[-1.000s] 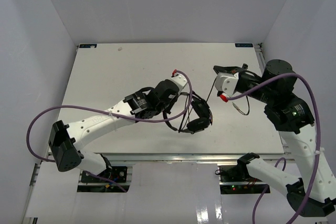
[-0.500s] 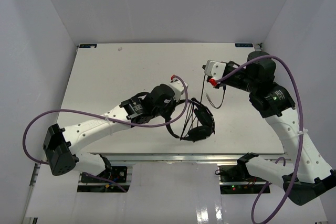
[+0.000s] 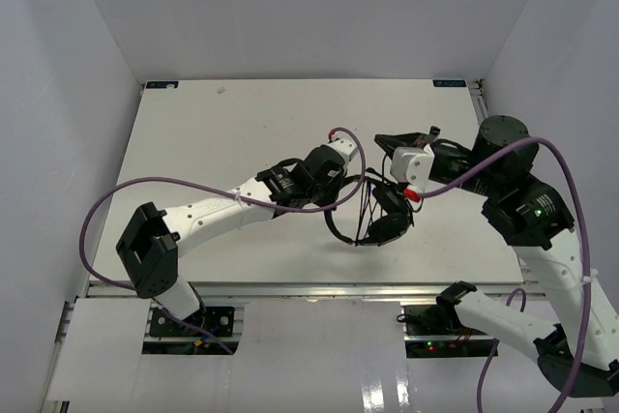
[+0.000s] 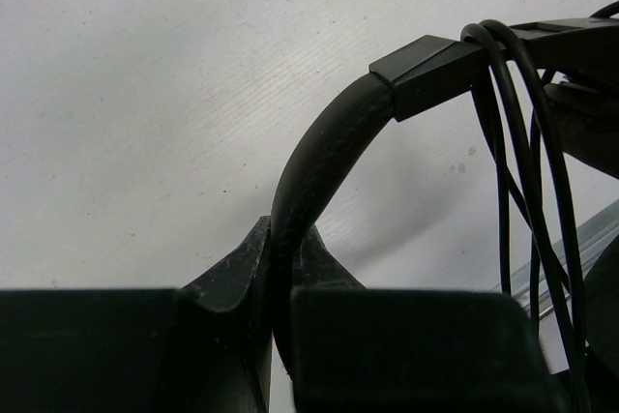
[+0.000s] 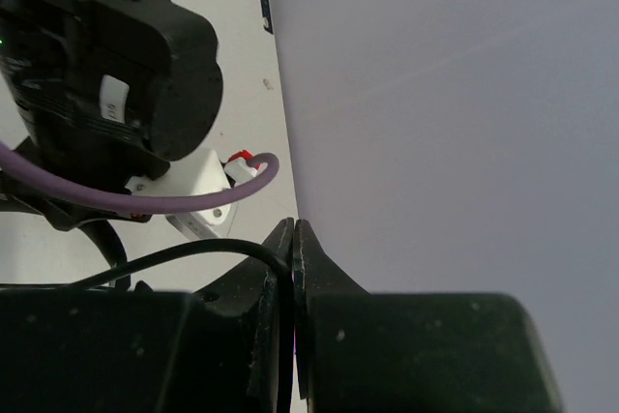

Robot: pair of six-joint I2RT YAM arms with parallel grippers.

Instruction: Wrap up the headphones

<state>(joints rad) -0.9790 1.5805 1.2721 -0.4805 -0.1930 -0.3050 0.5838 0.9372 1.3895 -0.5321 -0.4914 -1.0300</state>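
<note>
White walls are closing in a pale table (image 3: 193,132), and the headphones (image 3: 395,205) are sitting just right of the table's middle, toward its near edge. The left gripper (image 3: 354,189) is reaching across the table's middle and is clamping its jaws tight on the headband (image 4: 324,147). In the left wrist view this band is arching up out of the fingers (image 4: 227,278). Several turns of the thin black cable (image 4: 503,200) are hanging over the headband's slider just beyond the grip. The right gripper (image 3: 380,139) is hovering above the table a little farther back than the headphones. Its jaws are pinching closed on a strand of the cable, which is running down toward the ear cups (image 3: 383,230).
</note>
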